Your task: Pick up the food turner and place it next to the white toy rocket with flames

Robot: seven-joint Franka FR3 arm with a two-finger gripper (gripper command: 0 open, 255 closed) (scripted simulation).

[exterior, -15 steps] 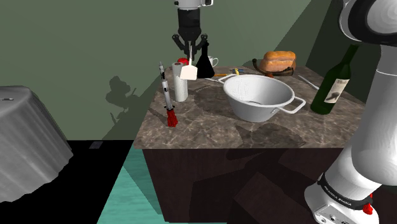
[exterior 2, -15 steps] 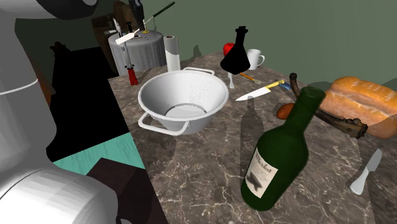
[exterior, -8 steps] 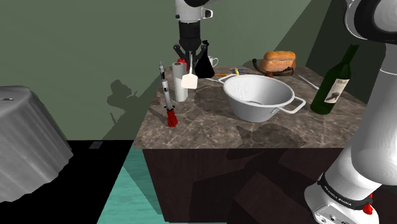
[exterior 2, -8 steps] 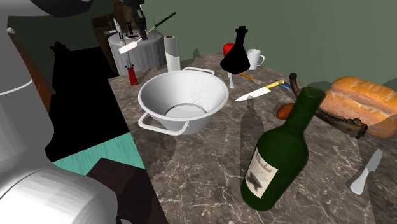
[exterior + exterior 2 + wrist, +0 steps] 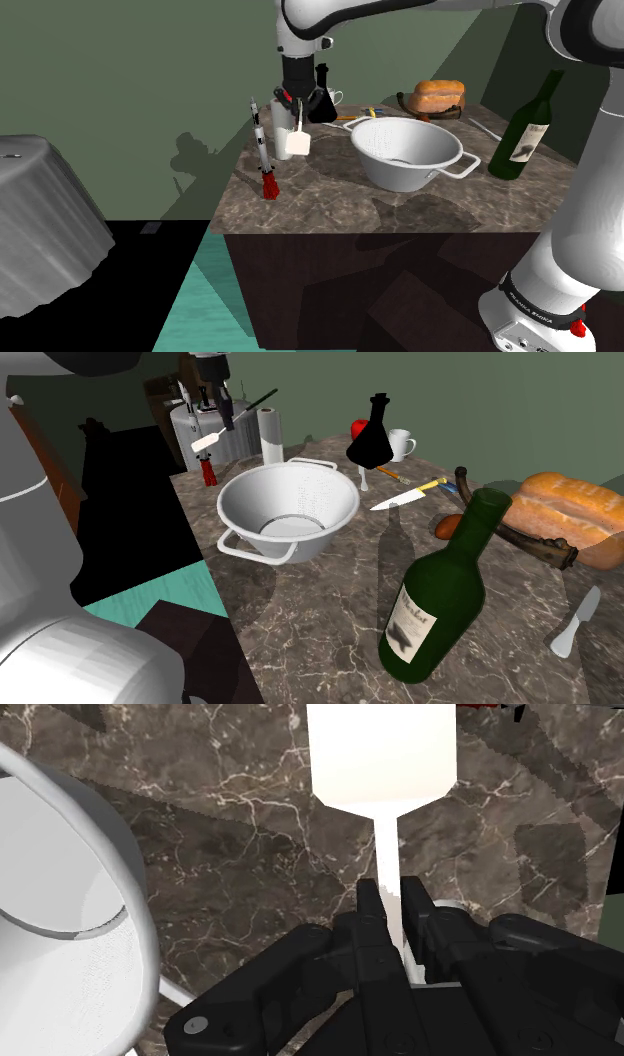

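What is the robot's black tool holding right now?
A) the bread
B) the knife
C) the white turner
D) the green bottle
C: the tool is shut on the thin stem of the white turner, whose flat blade sticks out past it.

White colander (image 5: 405,150) on marble counter (image 5: 320,192), green wine bottle (image 5: 525,135), bread loaf (image 5: 440,94), black flask (image 5: 371,444)

The glossy white, round-linked arm (image 5: 590,200) carries a dark lettered band (image 5: 540,298) and a red spot (image 5: 577,325) at five o'clock in the shoulder view, and ends in an angular black gripper (image 5: 392,894).
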